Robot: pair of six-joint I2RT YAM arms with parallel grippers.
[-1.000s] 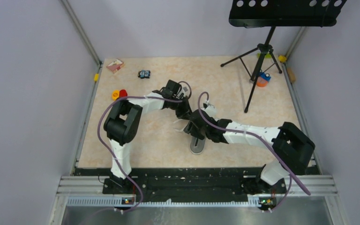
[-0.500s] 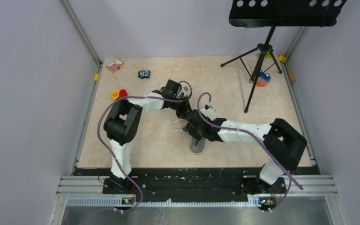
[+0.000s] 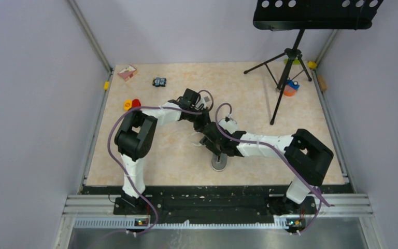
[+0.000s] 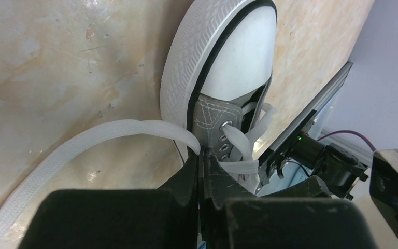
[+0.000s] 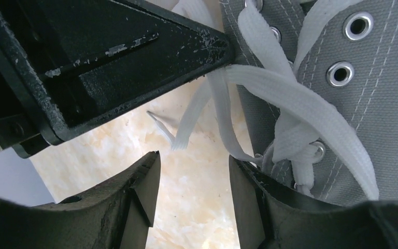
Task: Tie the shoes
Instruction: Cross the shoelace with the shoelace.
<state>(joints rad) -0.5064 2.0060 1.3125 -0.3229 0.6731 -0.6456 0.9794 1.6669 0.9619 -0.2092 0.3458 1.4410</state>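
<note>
In the top view two black-and-white arms bend inward and meet at mid-frame, the left arm (image 3: 134, 136) from lower left and the right arm (image 3: 307, 155) from lower right. The left gripper (image 4: 202, 158) is closed, pinching a flat white lace (image 4: 109, 134). The right gripper (image 5: 194, 168) has its fingers spread, and only table shows between them. The grey canvas sneaker with white rubber sole (image 4: 230, 44) lies on the beige marbled table (image 3: 160, 155) beneath both wrists. A black music stand (image 3: 289, 57) fills the upper right, and a small pink box (image 3: 127, 72) sits at upper left. From above, the wrists hide most of the sneaker.
</note>
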